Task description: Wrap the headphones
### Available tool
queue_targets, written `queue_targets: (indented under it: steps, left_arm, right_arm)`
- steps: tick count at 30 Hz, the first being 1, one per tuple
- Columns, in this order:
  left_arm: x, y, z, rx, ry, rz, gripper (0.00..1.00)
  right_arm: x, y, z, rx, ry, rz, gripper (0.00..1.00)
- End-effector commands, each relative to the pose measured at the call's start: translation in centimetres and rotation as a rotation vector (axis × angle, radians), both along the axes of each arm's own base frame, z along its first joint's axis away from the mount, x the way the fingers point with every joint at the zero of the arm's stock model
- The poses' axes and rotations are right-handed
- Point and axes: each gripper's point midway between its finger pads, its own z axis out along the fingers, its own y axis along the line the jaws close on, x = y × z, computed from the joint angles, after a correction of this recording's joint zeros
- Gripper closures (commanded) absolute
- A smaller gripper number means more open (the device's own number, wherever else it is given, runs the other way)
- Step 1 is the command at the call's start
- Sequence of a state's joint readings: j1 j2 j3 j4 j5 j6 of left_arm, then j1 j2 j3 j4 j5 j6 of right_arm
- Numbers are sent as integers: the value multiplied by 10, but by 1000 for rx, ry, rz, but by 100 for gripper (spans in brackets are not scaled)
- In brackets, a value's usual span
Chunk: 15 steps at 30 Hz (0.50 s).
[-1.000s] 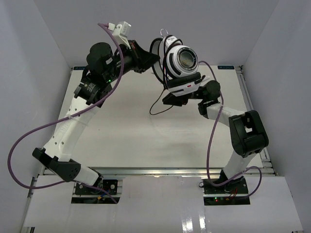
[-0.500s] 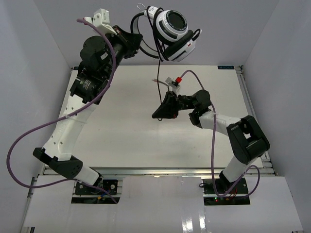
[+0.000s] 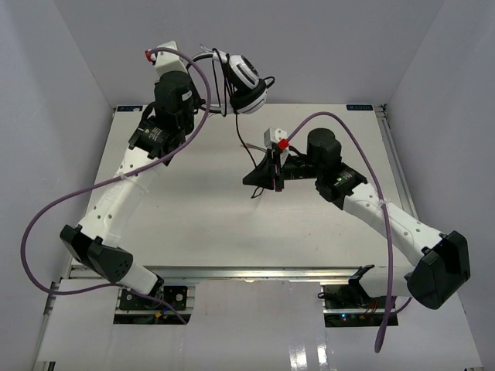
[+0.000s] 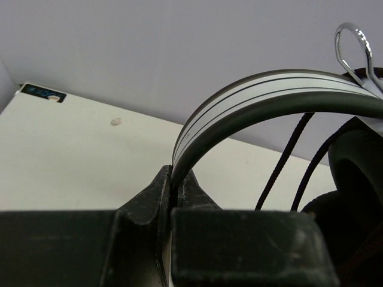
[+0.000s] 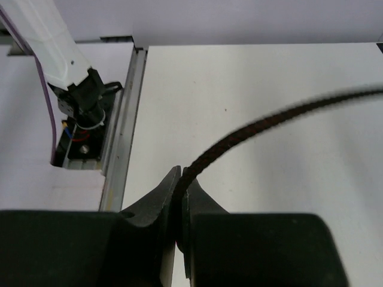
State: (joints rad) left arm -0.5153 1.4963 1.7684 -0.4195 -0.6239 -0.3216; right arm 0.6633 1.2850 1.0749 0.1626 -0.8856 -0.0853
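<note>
The headphones (image 3: 246,73) hang above the far edge of the desk (image 3: 186,209), their glossy striped headband (image 4: 251,95) clamped in my left gripper (image 4: 175,188); my right gripper (image 5: 181,182) pinches the braided black cord (image 5: 269,116).

The headphones (image 3: 244,73) are held in the air above the far edge of the table (image 3: 193,224), left of centre. The headband (image 4: 251,98) is clamped between the fingers of the left gripper (image 3: 206,99), which is placed just left of the ear cups. From that grip the band arches up and to the right, with two strands of cord passing beneath it. The cord (image 3: 240,143) is hung from the headphones down to the right gripper (image 3: 254,179), nearer and lower, over the middle of the table. There it is pinched between the closed fingers. The left arm (image 3: 124,185) is stretched from the near left corner to the far edge; the right arm (image 3: 387,216) is reached from the near right towards the centre.
</note>
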Motion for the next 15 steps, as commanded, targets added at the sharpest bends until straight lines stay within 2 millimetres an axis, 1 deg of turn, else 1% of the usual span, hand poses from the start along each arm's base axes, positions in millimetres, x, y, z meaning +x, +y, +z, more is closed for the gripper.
queue_targets:
  steps: [1,2,4,5,6,7,11,13,14,15]
  left_arm:
    - [9,11,5,27,-29,56,100]
    - [13,8,-6,53,-2,51,100]
    - [20,2,-34,130,67,20,100]
    - [22,-2,-50,163,106,-2,100]
    - [23,-9,-71,196,156,-43,100]
    - [20,-12,-95,242,206,-70,100]
    - [-2,-23,-156,300,325,-162,100]
    - [-14,-30,-175,285,355,-229,100]
    - [-22,-31,-182,284,367,-254,100]
    - [-26,-35,-184,275,370,-288,100]
  right_arm:
    - [19,-9,-11,-204,-217,-141,92]
    - [25,-10,-7,-223,-255,-169,92]
    - [42,-18,3,-285,-346,-247,92]
    - [51,-22,8,-312,-395,-288,92]
    - [61,-26,15,-343,-455,-336,92]
    - [77,-32,26,-374,-533,-414,92]
    - [106,-38,53,-401,-663,-530,92]
    - [120,-37,63,-399,-687,-580,92]
    - [129,-36,64,-405,-698,-612,92]
    - [133,-35,64,-408,-708,-621,92]
